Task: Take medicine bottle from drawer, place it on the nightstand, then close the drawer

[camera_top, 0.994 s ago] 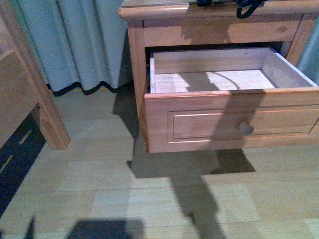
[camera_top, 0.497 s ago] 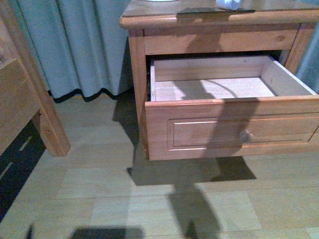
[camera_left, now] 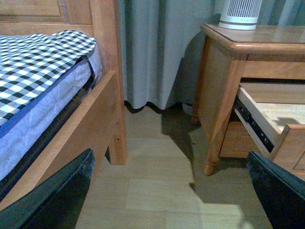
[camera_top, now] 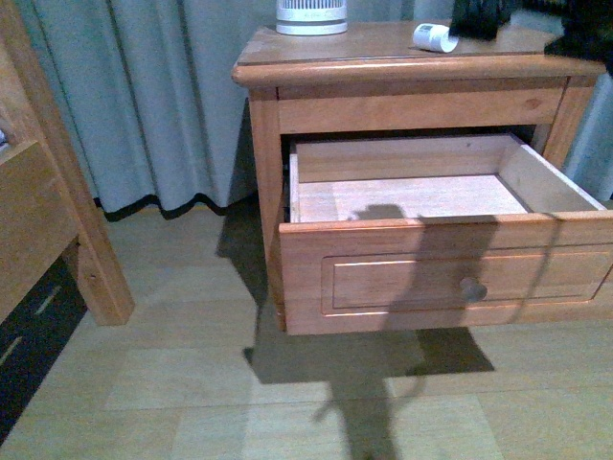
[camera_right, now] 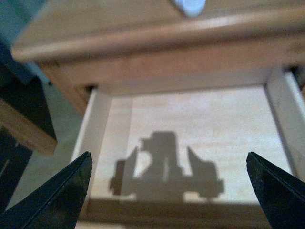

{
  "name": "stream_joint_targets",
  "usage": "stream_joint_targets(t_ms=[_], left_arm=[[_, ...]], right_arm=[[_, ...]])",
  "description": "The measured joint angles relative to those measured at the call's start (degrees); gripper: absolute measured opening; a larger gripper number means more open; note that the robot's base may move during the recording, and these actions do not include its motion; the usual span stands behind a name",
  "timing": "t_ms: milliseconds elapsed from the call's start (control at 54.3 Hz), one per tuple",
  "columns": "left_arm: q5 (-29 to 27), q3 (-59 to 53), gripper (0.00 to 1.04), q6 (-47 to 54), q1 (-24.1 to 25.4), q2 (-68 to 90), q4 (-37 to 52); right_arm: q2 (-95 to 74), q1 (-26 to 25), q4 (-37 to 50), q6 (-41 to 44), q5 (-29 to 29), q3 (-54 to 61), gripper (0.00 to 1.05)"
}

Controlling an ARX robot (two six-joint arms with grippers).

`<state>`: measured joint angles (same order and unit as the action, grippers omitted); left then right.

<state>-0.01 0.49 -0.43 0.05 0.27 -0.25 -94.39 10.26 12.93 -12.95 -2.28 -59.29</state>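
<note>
The medicine bottle [camera_top: 434, 37] lies on its side on the nightstand's top [camera_top: 383, 53], right of middle. A blurred white part of it shows at the edge of the right wrist view [camera_right: 189, 5]. The drawer [camera_top: 421, 273] is pulled out, its inside bare, with its round knob [camera_top: 472, 287] on the front panel. My right gripper [camera_right: 169, 195] is open and empty above the drawer's floor [camera_right: 205, 124], where it casts its shadow. Dark parts of that arm [camera_top: 579, 34] show above the nightstand's right end. My left gripper [camera_left: 171, 200] is open and empty, held high in front of the gap between bed and nightstand [camera_left: 224, 86].
A ribbed grey-white cylinder device [camera_top: 311, 14] stands at the back of the nightstand's top. The shorter upper drawer [camera_top: 421, 107] is shut. A bed with checked bedding [camera_left: 38, 62] and its wooden frame post [camera_top: 81, 240] stand to the left. A grey curtain [camera_top: 163, 96] hangs behind.
The front view has tilted up, bringing the nightstand's top, bottle and cylinder device into sight. The arm's shadow on the drawer has shrunk. The drawer stays open.
</note>
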Motion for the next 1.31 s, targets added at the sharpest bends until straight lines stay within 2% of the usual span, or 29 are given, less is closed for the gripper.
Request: stream_joint_targets(t_ms=[55, 110, 294, 479, 663, 902, 1307], left_arm=[[0.0, 0.0, 0.98, 0.0, 0.0, 0.0, 0.0], [0.0, 0.0, 0.98, 0.0, 0.0, 0.0, 0.0], [0.0, 0.0, 0.98, 0.0, 0.0, 0.0, 0.0], [0.0, 0.0, 0.98, 0.0, 0.0, 0.0, 0.0], [0.0, 0.0, 0.98, 0.0, 0.0, 0.0, 0.0], [0.0, 0.0, 0.98, 0.0, 0.0, 0.0, 0.0], [0.0, 0.0, 0.98, 0.0, 0.0, 0.0, 0.0]], right_arm=[[0.0, 0.2, 3.9, -0.8, -0.6, 9.1, 0.98], [-1.1, 0.2, 7.5, -0.7, -2.4, 14.3, 0.93], [-7.5, 0.4, 23.5, 2.3, -7.4, 26.1, 0.62], [-15.2, 0.4, 33.7, 5.0, -10.0, 27.6, 0.35], [-23.0, -0.3, 42.9, 9.4, -12.1, 22.9, 0.04], [-30.6, -2.0, 45.4, 14.4, -13.5, 13.2, 0.03], [-44.1, -3.3, 38.7, 20.9, -14.6, -12.0, 0.03]])
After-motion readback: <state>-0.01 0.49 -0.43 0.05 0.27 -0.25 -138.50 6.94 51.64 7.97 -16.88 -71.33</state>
